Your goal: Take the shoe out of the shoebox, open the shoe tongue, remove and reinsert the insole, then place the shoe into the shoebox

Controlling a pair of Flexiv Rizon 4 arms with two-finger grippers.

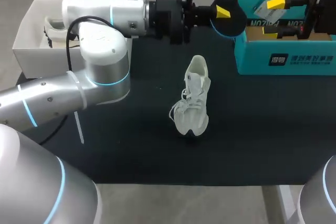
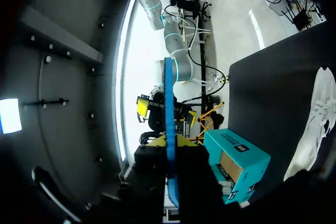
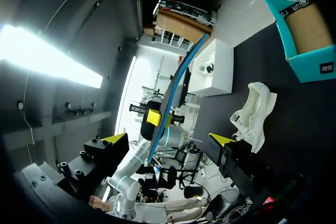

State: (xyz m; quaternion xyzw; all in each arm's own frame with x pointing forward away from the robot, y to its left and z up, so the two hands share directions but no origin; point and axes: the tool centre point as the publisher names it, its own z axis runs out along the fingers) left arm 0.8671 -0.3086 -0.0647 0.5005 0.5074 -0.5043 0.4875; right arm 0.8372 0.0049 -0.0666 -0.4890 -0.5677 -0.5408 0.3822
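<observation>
Head view: the white mesh sneaker (image 1: 194, 100) stands on the black table mat (image 1: 131, 145), out of the open teal cardboard shoebox (image 1: 286, 59) and apart from its left end. Above that end our left gripper (image 1: 224, 12) pinches the thin blue-and-black foam insole (image 1: 231, 22). Our right gripper (image 1: 273, 17) hovers over the shoebox, fingers spread.

Left wrist view: the insole (image 2: 169, 103) runs edge-on, clamped between both yellow tips, beside the shoebox (image 2: 233, 148).

Right wrist view: our right gripper's (image 3: 168, 138) fingers (image 3: 116, 138) stand wide apart, holding nothing, with the insole (image 3: 178, 77) ahead.

We judge removal done; reinserting the insole and boxing the sneaker remain.
</observation>
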